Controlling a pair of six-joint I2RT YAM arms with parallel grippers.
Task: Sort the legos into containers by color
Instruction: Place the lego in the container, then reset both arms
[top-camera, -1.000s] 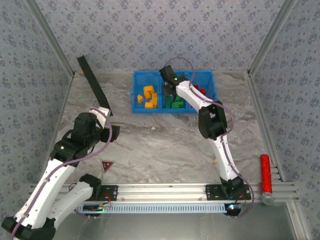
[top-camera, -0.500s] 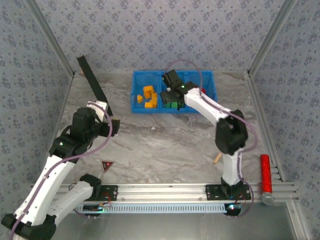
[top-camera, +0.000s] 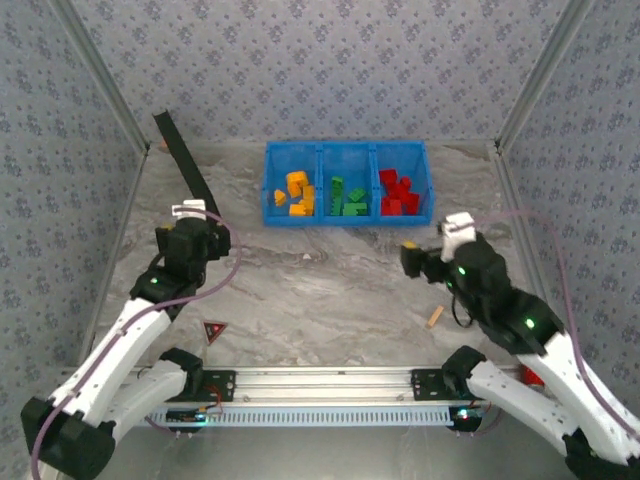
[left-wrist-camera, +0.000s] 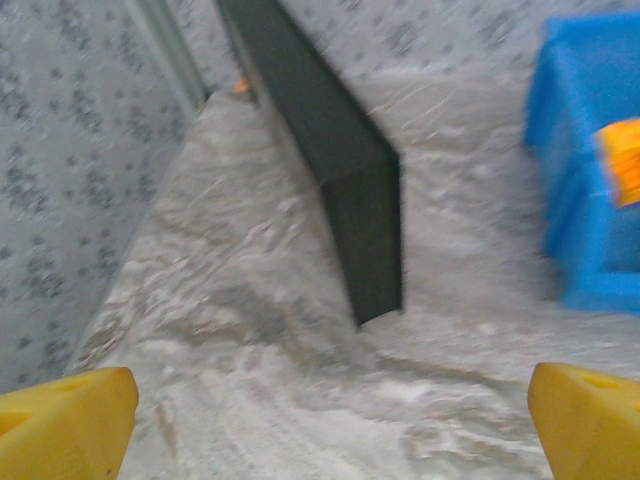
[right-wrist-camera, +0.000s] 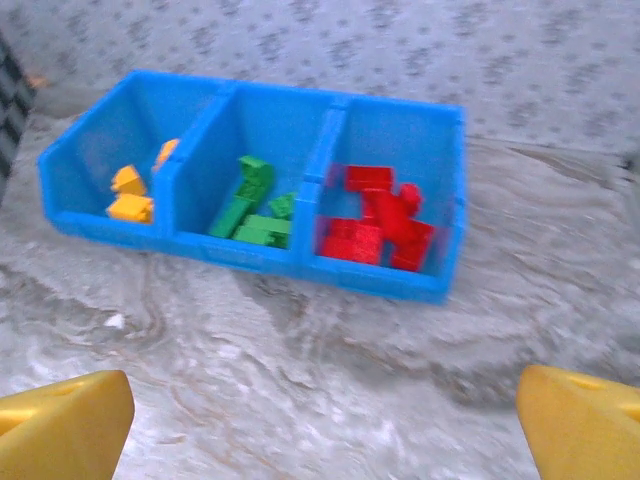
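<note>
The marbled table (top-camera: 320, 285) fills the floor of the enclosure, with both arms drawn in over its near half. The left arm (top-camera: 125, 335) reaches up along the left side, and the right arm (top-camera: 525, 330) bends in from the right.

The left gripper (left-wrist-camera: 325, 430) hangs above bare table with its jaws spread wide. Its yellow fingertips (left-wrist-camera: 65, 420) sit at the two bottom corners of the wrist view, and there is nothing between them. The right gripper (right-wrist-camera: 320, 430) is the same – wide apart and empty – and faces the tray from well back.

At the far edge sits the bright blue tray (top-camera: 345, 221), made up of three containers side by side. A long black strip (top-camera: 185, 165) leans toward the back wall, its lower end on the table near the left gripper.

All the legos in sight lie inside the tray: yellow-orange bricks (top-camera: 297, 193) in the left container, green bricks (top-camera: 348, 200) in the middle one and red bricks (top-camera: 398, 193) in the right one. Each colour keeps to its own container.

A small tan wooden piece (top-camera: 434, 317) lies on the table just beside the right arm. A little red-and-black triangle (top-camera: 212, 331) lies flat near the left arm.
</note>
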